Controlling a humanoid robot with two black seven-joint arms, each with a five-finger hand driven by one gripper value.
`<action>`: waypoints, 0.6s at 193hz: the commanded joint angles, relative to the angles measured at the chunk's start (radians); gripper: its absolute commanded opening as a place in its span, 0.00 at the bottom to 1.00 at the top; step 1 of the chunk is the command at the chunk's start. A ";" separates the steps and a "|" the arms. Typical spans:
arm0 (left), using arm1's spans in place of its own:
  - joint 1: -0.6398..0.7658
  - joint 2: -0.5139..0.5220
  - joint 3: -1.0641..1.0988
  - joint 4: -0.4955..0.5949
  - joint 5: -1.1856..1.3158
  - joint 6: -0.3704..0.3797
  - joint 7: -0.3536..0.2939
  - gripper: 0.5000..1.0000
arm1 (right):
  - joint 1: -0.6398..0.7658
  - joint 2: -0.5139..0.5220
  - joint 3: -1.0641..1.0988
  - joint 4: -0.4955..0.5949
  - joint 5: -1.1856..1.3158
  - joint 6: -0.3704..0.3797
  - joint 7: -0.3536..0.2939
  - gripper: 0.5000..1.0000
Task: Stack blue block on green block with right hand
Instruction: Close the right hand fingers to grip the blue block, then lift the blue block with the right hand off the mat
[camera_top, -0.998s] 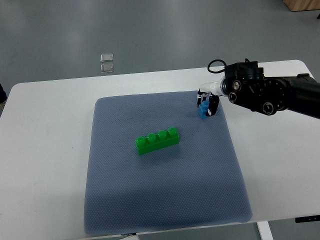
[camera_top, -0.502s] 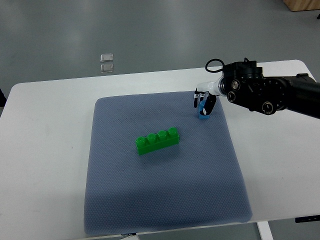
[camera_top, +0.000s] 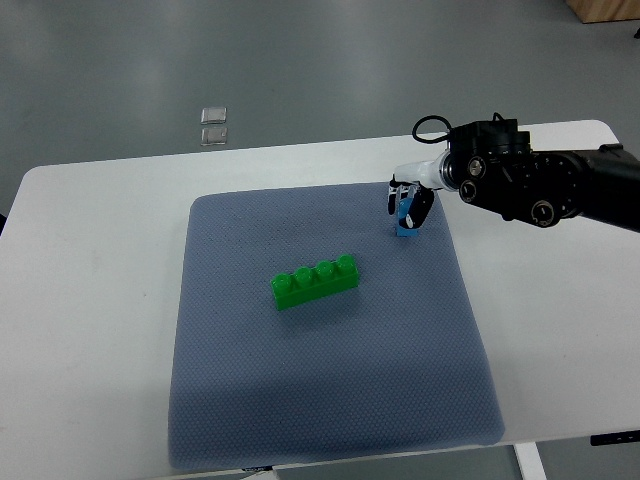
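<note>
A long green block (camera_top: 315, 280) with several studs lies slantwise near the middle of the blue-grey mat (camera_top: 330, 400). A small blue block (camera_top: 405, 220) is at the mat's far right part, with my right hand (camera_top: 408, 204) shut on it from above. The black right arm (camera_top: 540, 185) reaches in from the right edge. The block's lower part shows below the dark fingers (camera_top: 423, 209); I cannot tell whether it touches the mat. The left hand is out of sight.
The mat lies on a white table (camera_top: 90, 300) whose far edge runs behind the hand. Two small clear square pieces (camera_top: 213, 125) lie on the grey floor beyond the table. A black cable loop (camera_top: 430, 128) sticks up from the right wrist.
The right hand with the blue block has shifted slightly up and away in the picture, and the arm has drawn a little to the right. The green block has not moved.
</note>
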 joint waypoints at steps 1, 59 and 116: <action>0.000 0.000 0.000 -0.001 0.000 0.000 0.000 1.00 | 0.053 -0.040 0.000 0.061 0.013 0.009 -0.002 0.18; -0.002 0.000 0.003 -0.006 0.003 -0.002 0.000 1.00 | 0.280 -0.166 -0.001 0.302 0.139 0.067 -0.008 0.19; -0.002 0.000 0.002 -0.018 0.002 0.000 0.000 1.00 | 0.484 -0.166 -0.004 0.492 0.318 0.058 -0.008 0.18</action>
